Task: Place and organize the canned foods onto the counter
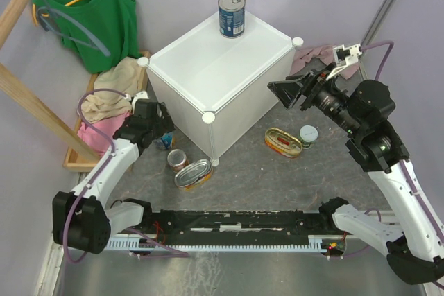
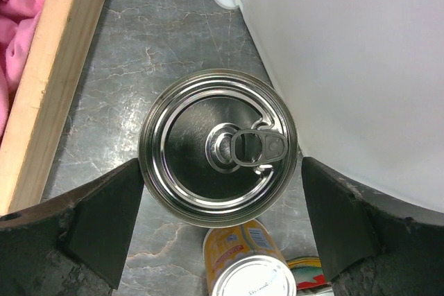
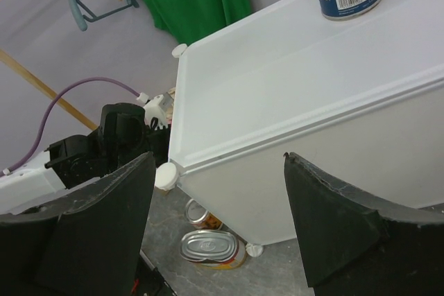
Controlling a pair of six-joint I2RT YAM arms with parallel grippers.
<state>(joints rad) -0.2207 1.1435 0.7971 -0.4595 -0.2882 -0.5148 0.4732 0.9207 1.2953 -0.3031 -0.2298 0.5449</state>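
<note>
Left fingers (image 2: 90,227) spread wide either side of the tall silver-topped metal can (image 2: 218,147), which stands right beside the white cube-shaped plastic counter (image 2: 361,67). I'd drop straight down, stay centred, then squeeze. Right fingers (image 3: 97,227) apart, holding nothing.

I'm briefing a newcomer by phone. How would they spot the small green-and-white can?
Start at the big white cube cabinet mid-table. On the grey tabletop off its right side lies a flat oval tin; the small green-and-white can stands just right of it. It is the only round can there.
</note>
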